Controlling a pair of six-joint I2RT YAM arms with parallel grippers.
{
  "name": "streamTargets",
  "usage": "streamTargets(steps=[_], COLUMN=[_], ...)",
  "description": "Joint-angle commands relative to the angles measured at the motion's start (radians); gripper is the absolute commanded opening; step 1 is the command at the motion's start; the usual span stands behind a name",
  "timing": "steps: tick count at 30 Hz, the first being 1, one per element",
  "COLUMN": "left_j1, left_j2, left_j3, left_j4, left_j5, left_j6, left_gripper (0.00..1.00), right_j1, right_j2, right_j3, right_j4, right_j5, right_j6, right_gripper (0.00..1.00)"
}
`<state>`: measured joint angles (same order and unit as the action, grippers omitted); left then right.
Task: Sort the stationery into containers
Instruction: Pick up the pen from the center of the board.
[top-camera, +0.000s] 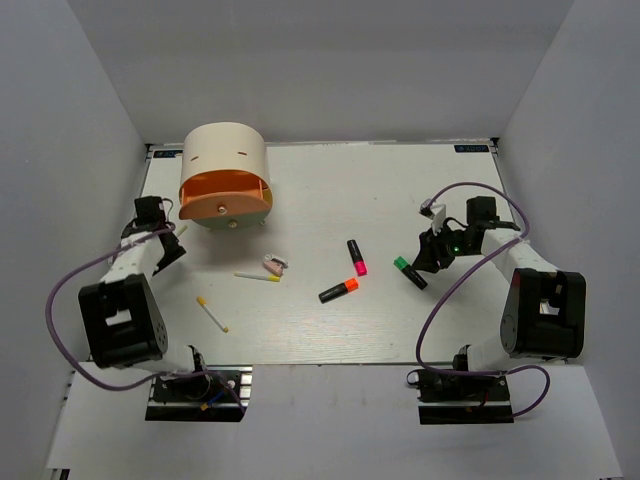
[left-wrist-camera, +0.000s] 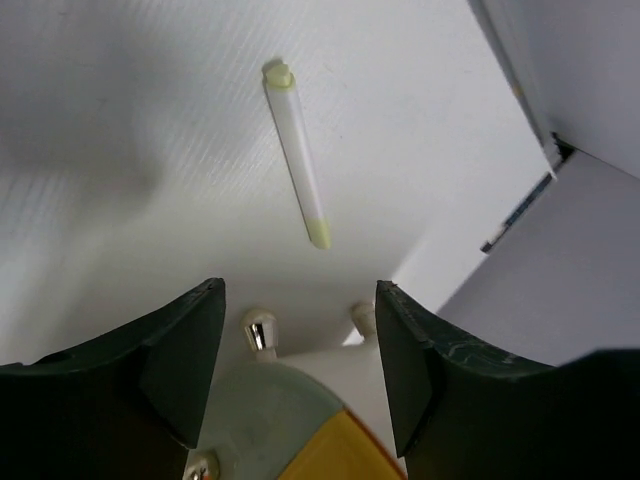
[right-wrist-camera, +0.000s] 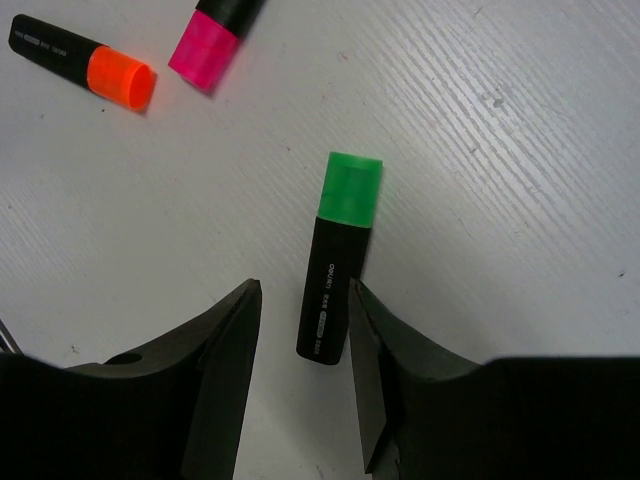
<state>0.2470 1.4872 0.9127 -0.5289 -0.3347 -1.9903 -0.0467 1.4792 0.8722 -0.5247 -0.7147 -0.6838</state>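
Cream and orange, the drum-shaped organiser (top-camera: 225, 165) stands at the far left of the white table (top-camera: 400, 190), its orange front turned toward the arms. The left gripper (left-wrist-camera: 300, 290) sits low just beside it, near the table's left edge, with its jaws spread wide and nothing between them. From its wrist view a pale-yellow stick (left-wrist-camera: 295, 150) lies flat on the table beyond the fingers, and the organiser's rounded base with its small knobs shows low in the gap.

Out in the middle lie the rest: a pink-and-white clip (top-camera: 275, 265); a second stick (top-camera: 257, 277) just beside the clip; a third stick (top-camera: 212, 314) nearer the arms; the pink-capped marker (top-camera: 357, 257) and the orange-capped marker (top-camera: 339, 290) close together.

The right gripper (right-wrist-camera: 303, 287) is down over the green-capped marker (right-wrist-camera: 340, 240), which lies flat on the table. The jaws stand half spread astride its black body, with a clear gap on one side; the other finger looks to be at the marker's edge, though I can't be sure it touches.
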Motion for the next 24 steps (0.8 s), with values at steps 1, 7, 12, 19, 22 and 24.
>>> streamTargets(steps=[1, 7, 12, 19, 22, 24], left_j1=[0.005, 0.005, 0.005, 0.005, 0.005, 0.005], left_j2=[-0.149, -0.304, -0.324, -0.360, -0.380, -0.380], left_j3=[-0.080, -0.153, -0.120, -0.087, -0.068, -0.042], left_j4=[0.059, 0.107, 0.093, 0.081, 0.115, 0.101], left_j5=[-0.041, -0.064, -0.026, 0.068, 0.141, 0.195], left_j6=[-0.173, -0.024, 0.208, 0.686, 0.983, 1.126], left_gripper=[0.71, 0.69, 0.69, 0.69, 0.67, 0.67], right_j1=[-0.008, -0.008, -0.007, -0.004, -0.004, -0.004], right_j2=[-0.014, -0.008, 0.004, 0.001, 0.009, 0.018], right_j3=[-0.010, -0.009, 0.007, 0.039, 0.050, 0.057], right_j4=[-0.005, -0.006, -0.014, -0.040, -0.044, -0.047], right_j5=[-0.029, -0.039, -0.054, -0.062, -0.065, -0.071], right_j6=[-0.017, -0.031, -0.052, -0.111, -0.117, -0.118], right_gripper=[0.46, 0.46, 0.46, 0.49, 0.49, 0.49])
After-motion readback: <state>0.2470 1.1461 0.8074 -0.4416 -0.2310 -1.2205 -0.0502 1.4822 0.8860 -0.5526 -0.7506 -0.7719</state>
